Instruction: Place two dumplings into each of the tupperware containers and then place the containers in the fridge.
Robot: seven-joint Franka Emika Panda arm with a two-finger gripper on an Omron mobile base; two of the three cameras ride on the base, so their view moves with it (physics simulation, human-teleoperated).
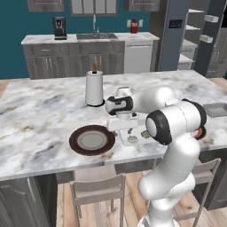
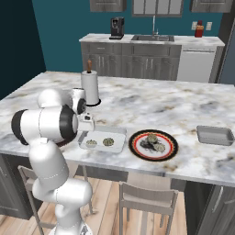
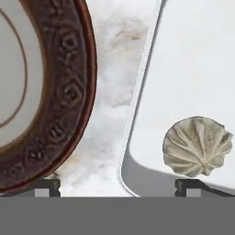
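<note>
A pale tupperware container point(image 2: 117, 133) lies near the island's front edge with two dumplings point(image 2: 92, 143) point(image 2: 108, 141) in it. My gripper point(image 2: 86, 125) hovers open just above its left end, with nothing between the fingers. In the hand view one fingertip point(image 3: 192, 185) stands by a crimped dumpling point(image 3: 197, 146) inside the container point(image 3: 193, 55), the other over the bare counter beside the brown plate point(image 3: 69, 92). A second container point(image 2: 215, 135) sits to the right. More dumplings point(image 2: 152, 137) rest on the red-rimmed plate point(image 2: 137, 149). The fridge point(image 1: 175, 35) stands at the back right.
A dark brown plate point(image 1: 76, 141) lies left of the container. A paper towel roll point(image 1: 94, 88) stands upright behind my hand. Stools point(image 2: 148, 197) are tucked under the island's front edge. A back counter with a sink point(image 1: 95, 36) and a coffee machine point(image 1: 59, 27) runs along the wall.
</note>
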